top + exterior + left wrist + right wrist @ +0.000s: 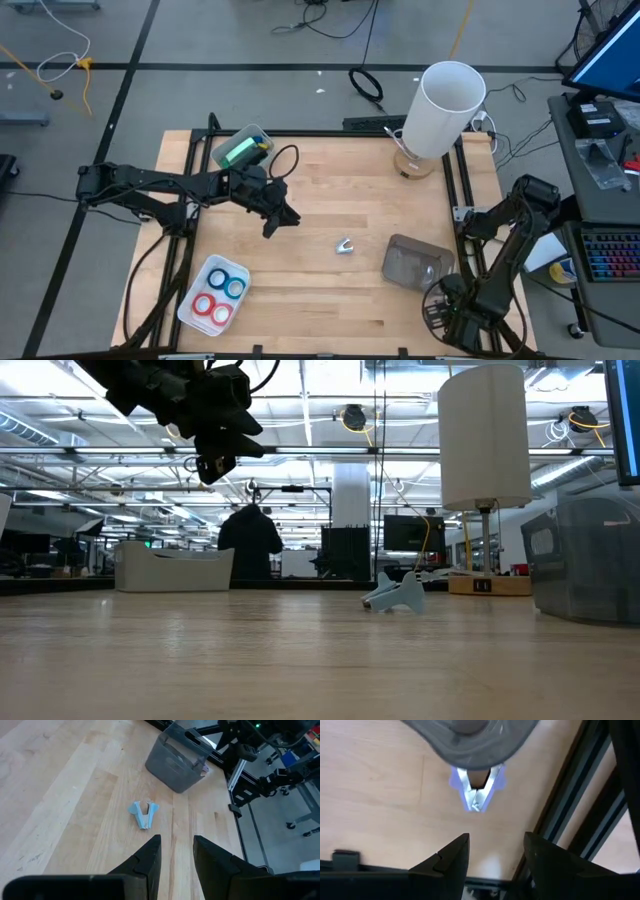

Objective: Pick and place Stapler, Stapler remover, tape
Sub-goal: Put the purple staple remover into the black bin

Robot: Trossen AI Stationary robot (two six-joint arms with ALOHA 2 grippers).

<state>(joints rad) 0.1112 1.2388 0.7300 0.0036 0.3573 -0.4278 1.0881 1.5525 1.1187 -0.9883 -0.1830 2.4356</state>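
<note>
Two arms in play, only the right one moving. Left gripper (283,217) hangs above the table, well clear of the wood in the low view, fingers parted with nothing between them, pointed toward the stapler remover (344,246). That light-blue remover lies loose mid-table, apart from everything, between the gripper and the grey plastic bin (417,262) near the right edge. Likely the bin is the drop target, so the gripper is lined up for a descend-and-pinch on the remover; that's a guess from the layout.

Tape rolls (219,296), two blue and two red, sit packed in a white tray (190,310) at the front-left, untouched. A green item in a clear container (243,148) sits at the back-left corner; can't tell if it's the stapler. White lamp (447,108) stands upright on its wooden base at the back right, out of the path.

Right gripper (492,854) is moving low at the table's front-right corner by the frame rail, fingers apart, empty.

Remover is small and splayed, so the pinch needs to centre on its body or it may skid.
</note>
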